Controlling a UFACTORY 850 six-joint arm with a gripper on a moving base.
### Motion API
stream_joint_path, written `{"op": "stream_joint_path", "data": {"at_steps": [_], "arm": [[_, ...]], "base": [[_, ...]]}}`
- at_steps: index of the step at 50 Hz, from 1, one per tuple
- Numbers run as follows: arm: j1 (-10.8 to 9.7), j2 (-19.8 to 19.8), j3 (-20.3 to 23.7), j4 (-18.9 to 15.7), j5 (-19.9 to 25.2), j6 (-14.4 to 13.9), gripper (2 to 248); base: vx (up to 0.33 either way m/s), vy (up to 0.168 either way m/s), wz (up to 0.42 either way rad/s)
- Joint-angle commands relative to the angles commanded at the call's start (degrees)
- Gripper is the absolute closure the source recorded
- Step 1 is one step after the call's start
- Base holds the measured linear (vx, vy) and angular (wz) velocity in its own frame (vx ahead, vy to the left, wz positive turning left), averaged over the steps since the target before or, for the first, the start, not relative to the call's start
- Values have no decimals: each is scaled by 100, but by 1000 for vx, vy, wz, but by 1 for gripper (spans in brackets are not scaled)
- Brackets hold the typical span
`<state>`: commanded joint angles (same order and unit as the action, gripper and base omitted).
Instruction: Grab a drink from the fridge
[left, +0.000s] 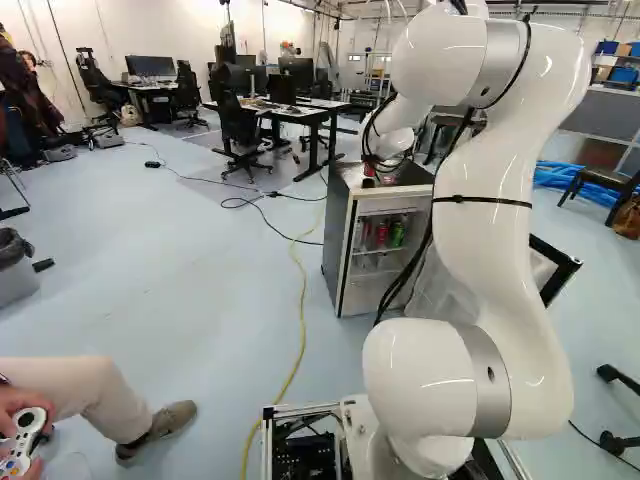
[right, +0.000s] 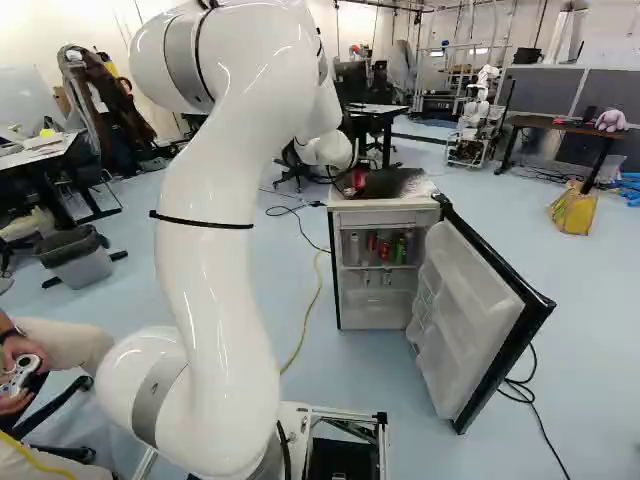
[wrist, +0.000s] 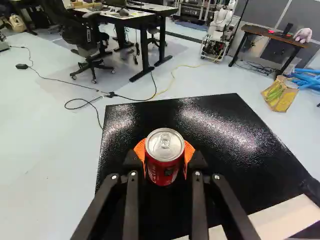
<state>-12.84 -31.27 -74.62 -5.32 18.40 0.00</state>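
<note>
In the right base view my gripper (right: 350, 186) is low over the black top of the small fridge (right: 380, 221), partly hidden by the arm. The wrist view shows the gripper (wrist: 164, 157) shut on a red can (wrist: 164, 156), an orange pad on either side of it. The can is upright, its silver lid uncovered, over the glossy black fridge top (wrist: 220, 122); whether its base touches that top, I cannot tell. Below, the fridge door (right: 465, 320) stands wide open. Red and green cans (right: 385, 249) and a bottle are on a shelf inside.
A yellow cable (left: 302, 310) runs along the floor left of the fridge. Desks and office chairs (left: 240, 125) stand beyond. Another robot (right: 478, 120) is at the back. At the near left sits a person with a controller (left: 22, 440), one shoe close beside the base.
</note>
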Motion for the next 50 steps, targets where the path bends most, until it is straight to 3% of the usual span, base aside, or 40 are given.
{"op": "stream_joint_path", "data": {"at_steps": [34, 35, 39, 40, 45, 46, 50], "arm": [[0, -47, -3, 0, 0, 0, 154], [0, -47, -3, 0, 0, 0, 125], [0, -47, -3, 0, 0, 0, 125], [0, -47, -3, 0, 0, 0, 91], [0, -47, -3, 0, 0, 0, 91], [0, -47, -3, 0, 0, 0, 57], [0, -47, -3, 0, 0, 0, 57]], "base": [[0, 0, 0], [0, 0, 0], [0, 0, 0], [0, 0, 0], [0, 0, 0], [0, 0, 0], [0, 0, 0]]}}
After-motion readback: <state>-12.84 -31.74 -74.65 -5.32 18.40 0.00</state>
